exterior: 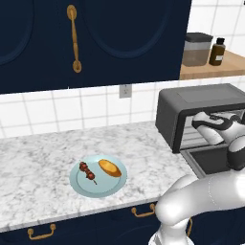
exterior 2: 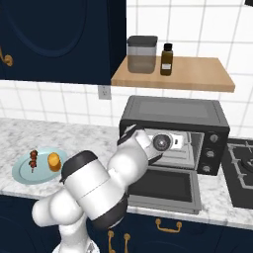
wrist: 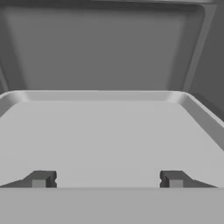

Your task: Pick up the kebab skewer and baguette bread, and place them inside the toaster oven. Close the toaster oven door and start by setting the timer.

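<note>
Nearest the cameras, the white arm (exterior 2: 94, 192) rises from the base in front of the dark blue lower cabinets, bends at a bulky elbow and reaches forward and to the right at counter height, its hand pushed into the mouth of the toaster oven (exterior 2: 174, 114). From the hand camera, the gripper (wrist: 107, 179) shows two dark fingertips (wrist: 40, 179) set wide apart with nothing between them, hovering over the pale metal tray (wrist: 109, 131) inside the oven; the tray's raised rim runs across just ahead and the oven's grey back wall stands behind it.

Below the hand, the toaster oven door (exterior 2: 165, 188) lies folded down flat, reaching toward the counter's front edge.

On the marble counter (exterior: 33, 158), well to the left of the oven, sits a pale blue plate (exterior: 98, 189). The kebab skewer (exterior: 87, 172) lies on its left part and the baguette bread (exterior: 110, 168) on its right, near each other but apart.

Farther back, above the oven, a wooden shelf (exterior 2: 192, 74) carries a grey-lidded canister (exterior 2: 142, 54) and a dark brown bottle (exterior 2: 167, 60).
</note>
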